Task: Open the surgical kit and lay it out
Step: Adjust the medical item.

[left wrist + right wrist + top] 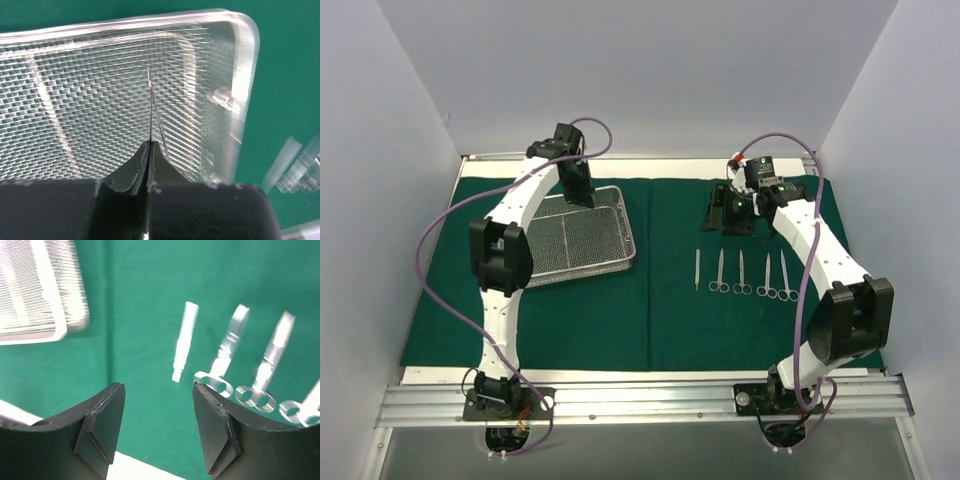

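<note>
Left gripper [150, 146] is clamped on a thin steel tool [151, 105] over the tray's [626, 228] far side, on the cloth's [590, 320] left half. Right gripper [158, 390] hangs open, holding nothing, just beyond five instruments [743, 275] rowed on the right; bare cloth lies nearer.

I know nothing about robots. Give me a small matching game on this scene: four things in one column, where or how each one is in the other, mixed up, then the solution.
Things:
1. wire-mesh tray
2. row of steel instruments
3. left gripper
4. right gripper

Places or states:
A. open, holding nothing
B. on the left half of the green cloth
C. shut on a thin steel piece, above the tray
D. laid side by side on the cloth's right half

Pairs: 1-B, 2-D, 3-C, 4-A
</note>
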